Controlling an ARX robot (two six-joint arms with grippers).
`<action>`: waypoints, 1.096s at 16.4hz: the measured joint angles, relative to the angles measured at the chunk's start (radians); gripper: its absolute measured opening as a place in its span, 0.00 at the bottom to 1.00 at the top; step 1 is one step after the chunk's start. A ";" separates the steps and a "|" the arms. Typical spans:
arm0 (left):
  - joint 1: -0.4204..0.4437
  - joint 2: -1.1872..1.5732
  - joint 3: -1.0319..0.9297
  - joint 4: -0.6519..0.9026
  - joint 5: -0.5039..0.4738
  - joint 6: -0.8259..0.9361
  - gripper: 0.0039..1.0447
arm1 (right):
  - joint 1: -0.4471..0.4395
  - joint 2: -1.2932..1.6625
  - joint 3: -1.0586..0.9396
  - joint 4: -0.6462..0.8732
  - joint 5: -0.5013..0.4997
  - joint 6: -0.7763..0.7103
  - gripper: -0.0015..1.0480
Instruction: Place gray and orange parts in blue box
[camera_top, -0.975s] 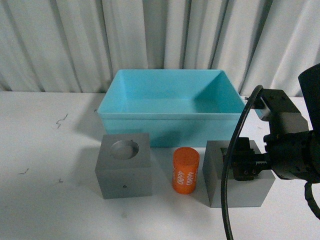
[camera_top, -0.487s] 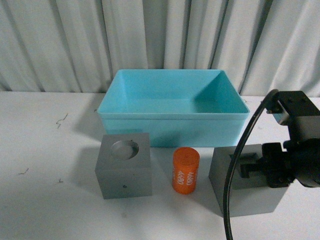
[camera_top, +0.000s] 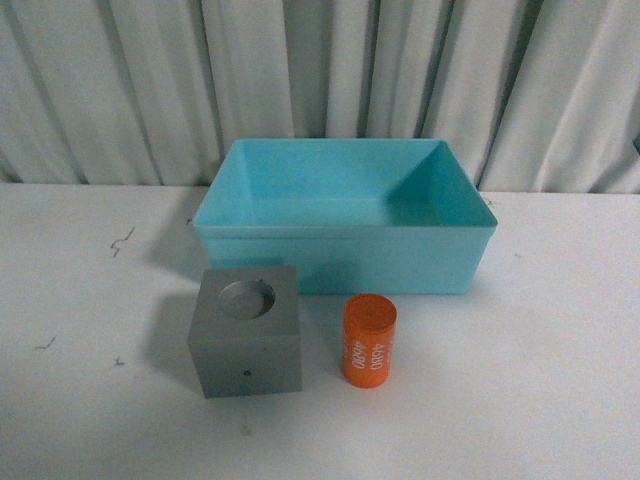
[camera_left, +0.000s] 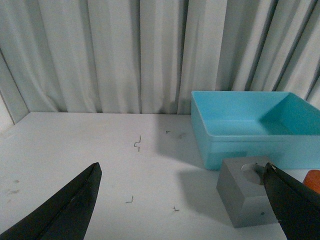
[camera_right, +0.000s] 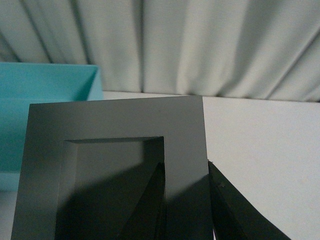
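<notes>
The blue box (camera_top: 345, 255) stands at the back middle of the table. In front of it sit the gray cube with the round recess (camera_top: 246, 330) and the orange cylinder (camera_top: 369, 340) printed "4680". Neither arm shows in the front view. In the right wrist view my right gripper (camera_right: 185, 172) is shut on one wall of the gray cube with the rectangular recess (camera_right: 115, 125), one finger inside the recess and one outside. My left gripper (camera_left: 182, 197) is open and empty, with the round-recess cube (camera_left: 247, 197) just inside one finger.
The box (camera_left: 250, 125) also shows in the left wrist view, and its corner (camera_right: 50, 95) in the right wrist view. A white pleated curtain (camera_top: 320, 70) hangs behind the white table (camera_top: 100, 400). Small dark scraps (camera_left: 137, 145) lie on the table.
The right arm has carried the gray cube with the rectangular recess to the right and out of the front view. The other cube, cylinder and box have not moved.
</notes>
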 joint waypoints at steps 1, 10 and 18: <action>0.000 0.000 0.000 0.000 0.000 0.000 0.94 | 0.015 0.080 0.080 -0.001 -0.064 -0.005 0.18; 0.000 0.000 0.000 0.000 0.000 0.000 0.94 | 0.254 0.617 0.656 0.030 -0.033 0.100 0.18; 0.000 0.000 0.000 0.000 0.000 0.000 0.94 | 0.329 0.823 0.731 0.150 0.086 0.375 0.18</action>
